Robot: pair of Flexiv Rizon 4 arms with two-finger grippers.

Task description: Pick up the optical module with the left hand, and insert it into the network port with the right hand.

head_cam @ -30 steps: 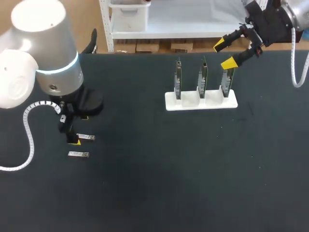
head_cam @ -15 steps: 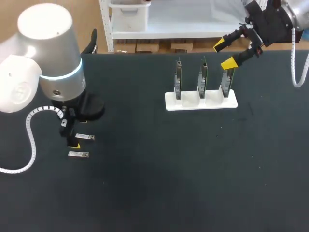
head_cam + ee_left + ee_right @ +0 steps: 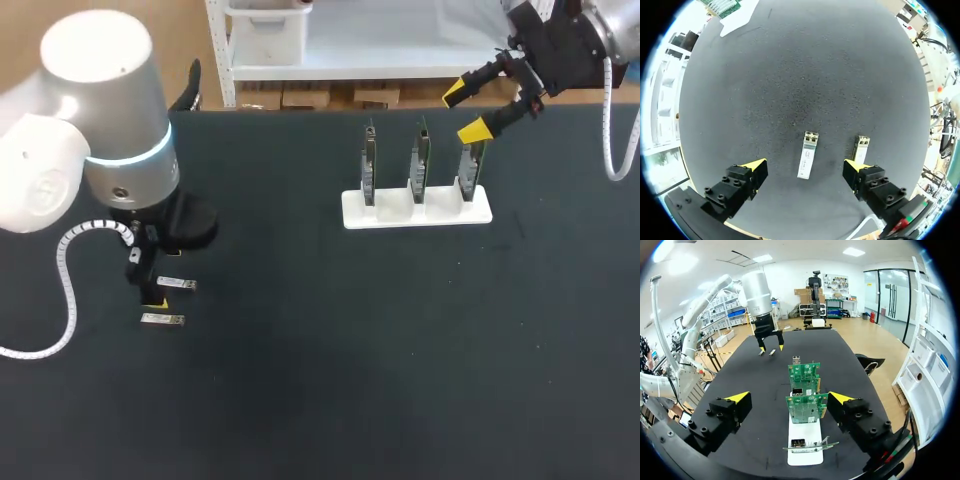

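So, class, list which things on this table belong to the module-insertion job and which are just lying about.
Job: left hand, open around one optical module; right hand; network cards in white stand.
Lying about: second optical module, beside a left finger.

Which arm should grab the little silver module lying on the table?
Left. The open left gripper hangs right over an optical module, with its fingers on either side. The right gripper is far off, by the upright network cards.
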